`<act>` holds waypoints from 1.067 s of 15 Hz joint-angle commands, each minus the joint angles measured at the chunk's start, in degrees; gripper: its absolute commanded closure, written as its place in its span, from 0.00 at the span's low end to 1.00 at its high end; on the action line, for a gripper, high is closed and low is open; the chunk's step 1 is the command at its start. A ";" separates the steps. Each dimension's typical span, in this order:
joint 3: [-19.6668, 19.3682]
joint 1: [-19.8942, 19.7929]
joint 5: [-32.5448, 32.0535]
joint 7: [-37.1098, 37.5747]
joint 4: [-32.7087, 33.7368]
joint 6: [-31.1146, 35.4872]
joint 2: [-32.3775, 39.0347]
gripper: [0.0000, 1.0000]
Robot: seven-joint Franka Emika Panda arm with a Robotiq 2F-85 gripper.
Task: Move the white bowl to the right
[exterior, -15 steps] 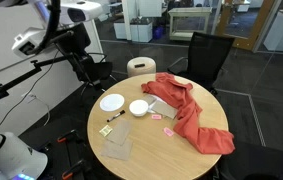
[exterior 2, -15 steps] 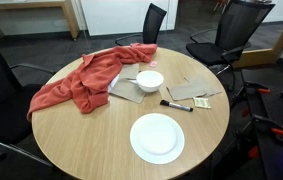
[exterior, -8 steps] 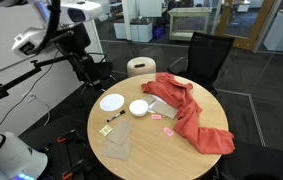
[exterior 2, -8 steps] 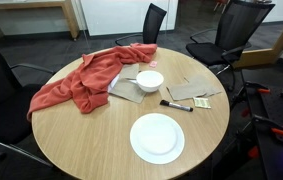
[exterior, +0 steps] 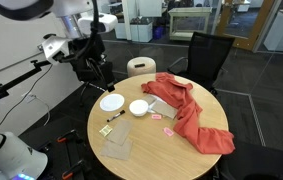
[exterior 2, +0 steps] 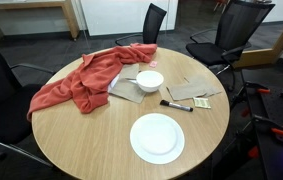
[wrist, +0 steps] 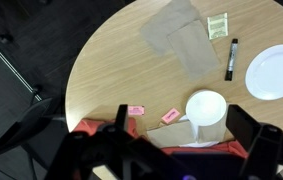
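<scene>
the robot arm reaches in above the far rim of the round wooden table (exterior: 153, 146), its dark gripper (exterior: 99, 78) spread wide and grasping nothing. the small round white bowl (wrist: 207, 105) sits mid-table, just beside the crumpled red cloth (exterior: 187, 112). in the wrist view the fingers are dark and blurred, and the flat white plate (wrist: 277, 72) is cut off.

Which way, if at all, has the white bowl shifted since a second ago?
No. The white bowl sits in the same spot, between the red cloth and the black marker.
</scene>
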 commanded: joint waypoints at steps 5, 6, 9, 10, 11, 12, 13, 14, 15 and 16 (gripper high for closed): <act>1.33 1.80 6.49 -1.39 -0.47 10.13 9.97 0.00; 1.61 2.02 7.62 -1.35 -0.46 10.63 11.28 0.00; 3.24 2.50 9.84 -0.70 -0.57 12.47 15.57 0.00; 3.79 2.52 10.42 -0.61 -0.43 12.73 16.95 0.00; 4.40 2.48 10.76 -0.35 -0.40 13.04 18.36 0.00; 4.88 2.35 11.08 -0.11 -0.35 13.46 19.63 0.00; 5.30 2.26 11.42 0.07 -0.30 13.79 20.86 0.00; 5.68 2.12 11.55 0.18 -0.26 14.33 22.05 0.00; 5.95 1.95 11.50 0.35 -0.22 15.02 23.35 0.00; 6.15 1.86 11.70 0.28 -0.10 15.58 24.48 0.00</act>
